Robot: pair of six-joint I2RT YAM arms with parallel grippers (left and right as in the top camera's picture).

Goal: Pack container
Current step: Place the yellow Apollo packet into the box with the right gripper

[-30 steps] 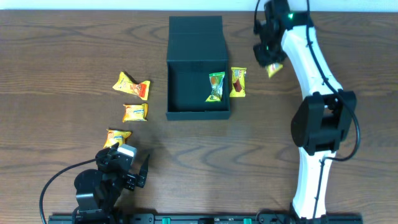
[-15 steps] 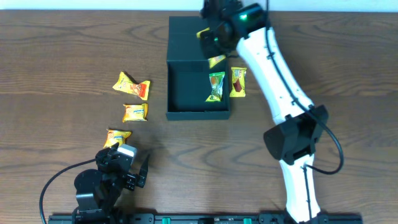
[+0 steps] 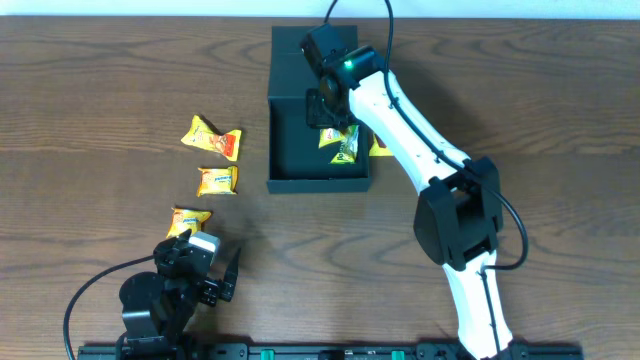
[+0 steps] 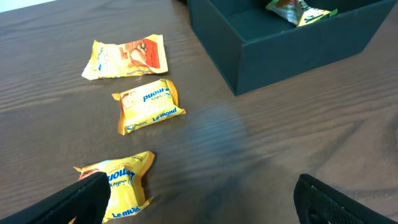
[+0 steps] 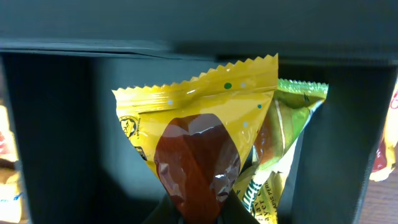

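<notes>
The container (image 3: 318, 183) is a dark teal box standing open at the table's middle back, its lid (image 3: 313, 45) flapped away. My right gripper (image 3: 330, 122) is held above it, shut on a yellow packet with a brown picture (image 5: 199, 143), whose lower end is pinched between the jaws. Beside that packet, a green packet (image 5: 292, 118) leans against the box's right wall. My left gripper (image 4: 202, 208) stays low at the front left, open and empty, one finger close to a yellow packet (image 4: 121, 183).
Two more yellow packets (image 3: 212, 139) (image 3: 217, 181) lie left of the box, and the third (image 3: 189, 220) sits just ahead of the left gripper (image 3: 208, 262). Another packet (image 3: 382, 148) lies against the box's right side, partly under the right arm.
The right arm has swung left from beside the box to over it and still holds its yellow packet. The left arm has not moved.
</notes>
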